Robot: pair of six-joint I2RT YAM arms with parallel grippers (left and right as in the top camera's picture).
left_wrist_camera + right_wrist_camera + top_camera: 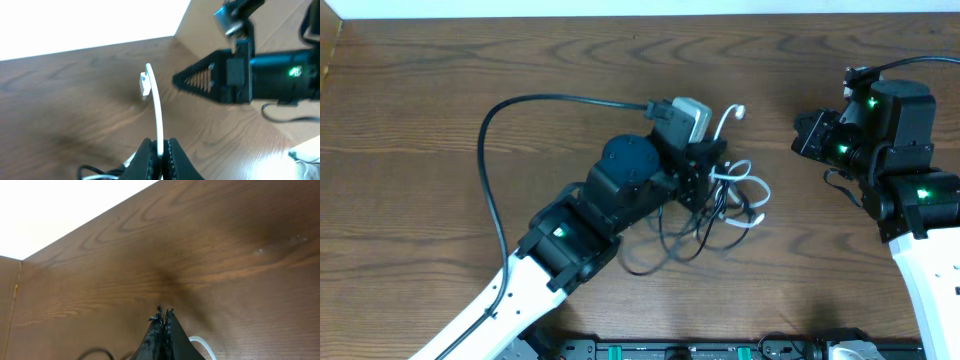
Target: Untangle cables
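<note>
Item 1, left pincer (pixel 160 150): we found it closed on the white cable (pixel 158 107), jaws pressed to the cord on both sides. Above the grip the cord rose in a gentle curve off the wood and ended in a small white plug (pixel 145 85), which hung free in the air.

Item 2, heap (pixel 732 200): from overhead we logged the rest of the white cable looping with the black cables (pixel 665 250) just beside and below this pincer. The black loops trailed toward the near side and partly under the left arm. We could not tell which strand crossed over which.

Item 3, right pincer (pixel 163 314): we recorded it closed with nothing between the jaws. It was held above the wood to the right of the heap, apart from it, with its tips pointing toward the lifted plug.

Item 4, table (pixel 420 60): bare wood lay between the heap and the far edge (pixel 620 15), and more to the left, up to the side edge. A thick black wire (pixel 488 170) from the left arm arched over that left stretch.
</note>
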